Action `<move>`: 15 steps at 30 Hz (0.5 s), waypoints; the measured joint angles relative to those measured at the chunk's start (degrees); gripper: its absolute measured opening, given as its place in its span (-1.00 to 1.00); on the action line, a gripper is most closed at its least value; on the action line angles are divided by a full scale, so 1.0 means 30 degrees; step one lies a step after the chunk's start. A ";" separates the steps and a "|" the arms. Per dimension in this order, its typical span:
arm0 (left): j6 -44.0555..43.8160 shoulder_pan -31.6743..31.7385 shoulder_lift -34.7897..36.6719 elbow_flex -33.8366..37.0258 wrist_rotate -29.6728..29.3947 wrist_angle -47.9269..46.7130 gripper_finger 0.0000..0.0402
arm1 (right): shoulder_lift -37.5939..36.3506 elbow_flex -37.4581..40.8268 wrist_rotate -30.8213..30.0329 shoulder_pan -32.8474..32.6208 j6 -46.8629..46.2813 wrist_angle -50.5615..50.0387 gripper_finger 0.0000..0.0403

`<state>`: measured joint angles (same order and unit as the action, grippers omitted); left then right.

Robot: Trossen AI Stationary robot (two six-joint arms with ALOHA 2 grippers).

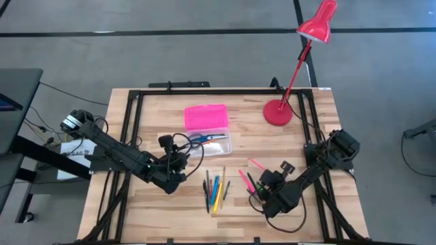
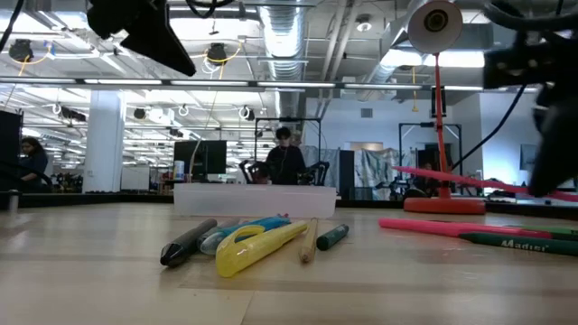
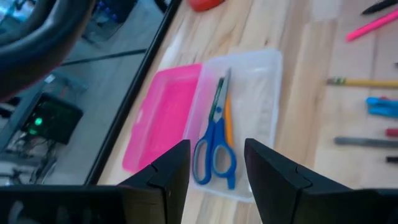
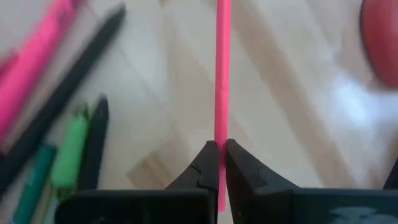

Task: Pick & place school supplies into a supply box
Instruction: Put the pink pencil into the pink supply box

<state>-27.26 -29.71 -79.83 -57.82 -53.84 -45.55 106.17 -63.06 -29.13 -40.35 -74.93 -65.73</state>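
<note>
Right wrist view shows the right gripper point(image 4: 217, 155) pinched tight on a thin pink pencil point(image 4: 222, 74), which runs straight out past the fingertips. From above, the supply box point(image 1: 207, 129) sits open mid-table — pink lid at the far side, clear base holding blue-handled scissors point(image 3: 214, 146). The left gripper point(image 3: 216, 165) hovers just short of the box, fingers spread and empty. To do this well, lift the pencil clear — it looks off the wood, though that is hard to judge — then carry it level, align it lengthwise over the base, and release low beside the scissors.
</note>
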 joint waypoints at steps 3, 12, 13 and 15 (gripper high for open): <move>-0.1529 -0.0092 0.0000 0.0000 -0.0003 -0.1272 -0.26 | 0.0000 -0.0281 -0.1102 0.0813 0.1390 -0.0002 -1.00; -0.5751 -0.1833 0.0000 0.0000 -0.0236 -0.4048 -0.26 | -0.0015 -0.1343 -0.3221 0.4517 0.8137 0.0831 -1.00; -0.6187 -0.2113 0.0000 0.0000 -0.0301 -0.4273 -0.26 | -0.0015 -0.1535 -0.3331 0.4992 0.9128 0.1176 -1.00; -0.7021 -0.2668 0.0000 0.0000 -0.0493 -0.4722 -0.26 | -0.0029 -0.1866 -0.3347 0.5903 1.1386 0.2117 -1.00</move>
<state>-48.33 -37.72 -79.83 -57.82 -55.32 -59.72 106.08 -68.66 -39.17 -22.64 -40.78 -59.38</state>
